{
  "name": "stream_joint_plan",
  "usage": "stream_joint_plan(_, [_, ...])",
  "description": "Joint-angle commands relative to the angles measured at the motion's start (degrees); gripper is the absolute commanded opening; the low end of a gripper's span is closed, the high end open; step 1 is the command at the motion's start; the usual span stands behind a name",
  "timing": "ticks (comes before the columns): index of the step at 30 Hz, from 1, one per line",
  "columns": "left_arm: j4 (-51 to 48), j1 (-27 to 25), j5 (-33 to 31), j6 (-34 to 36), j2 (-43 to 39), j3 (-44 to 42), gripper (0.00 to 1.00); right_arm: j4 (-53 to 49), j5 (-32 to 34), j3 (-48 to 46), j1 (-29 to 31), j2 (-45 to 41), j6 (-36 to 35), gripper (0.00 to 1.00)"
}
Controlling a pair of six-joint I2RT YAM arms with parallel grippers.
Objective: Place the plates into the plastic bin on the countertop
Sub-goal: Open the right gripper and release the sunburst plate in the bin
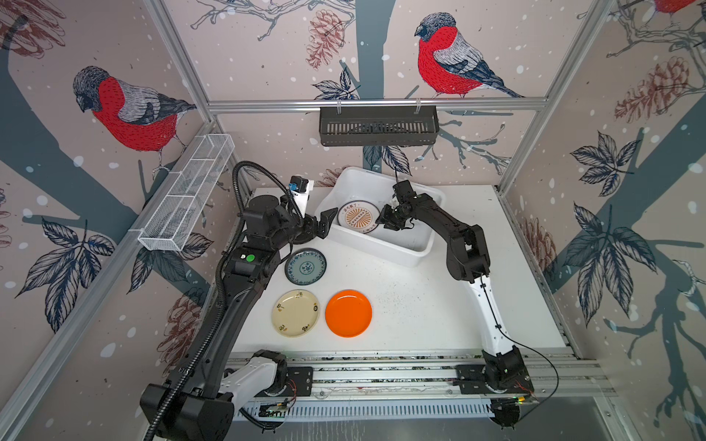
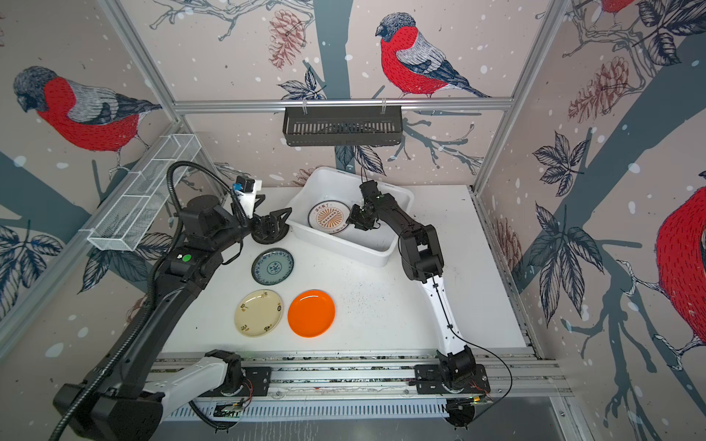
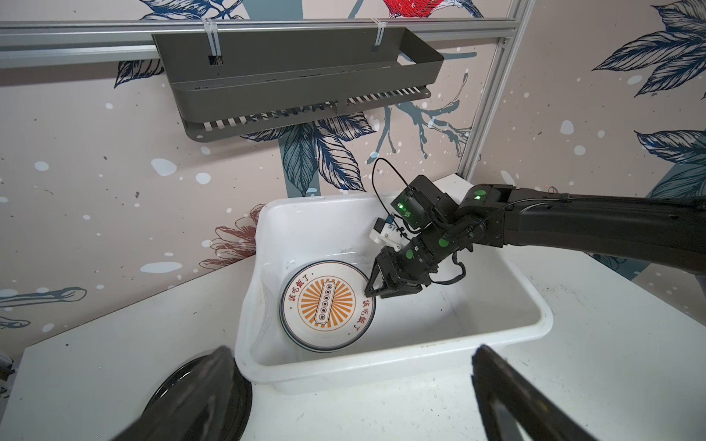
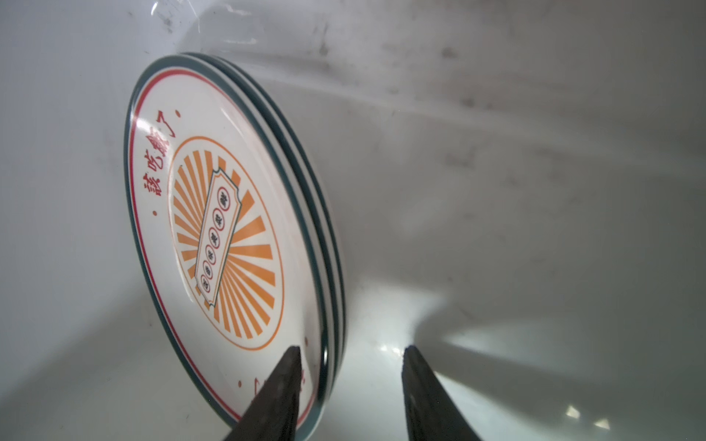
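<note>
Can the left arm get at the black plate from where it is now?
Probably yes. The left end effector hangs wide open over the black plate, which lies flat on the countertop with nothing on it. The near wall of the plastic bin stands close beside it and may crowd one finger.

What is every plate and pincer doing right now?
sunburst plate, in the plastic bin, topping a stack.
teal-patterned plate, flat on the countertop.
cream plate, flat on the countertop.
orange plate, flat on the countertop.
black plate, on the countertop, under the left pincer.
left pincer, wide open, holding nothing.
right pincer, open, straddling the sunburst plate's rim.
</note>
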Motion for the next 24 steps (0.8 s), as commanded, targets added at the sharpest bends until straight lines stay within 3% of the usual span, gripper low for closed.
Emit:
stream_joint_plan(1, [1.9, 0.0, -0.3, 0.2, -0.2, 0.0, 0.97, 1.7, -0.9, 1.2, 0.5, 0.7, 1.5, 0.45])
stream_joint_plan(24, [3.0, 0.0, 0.2, -0.8, -0.4, -1.3, 0.97, 3.8, -4.6, 2.2, 1.7, 2.0, 2.0, 0.46])
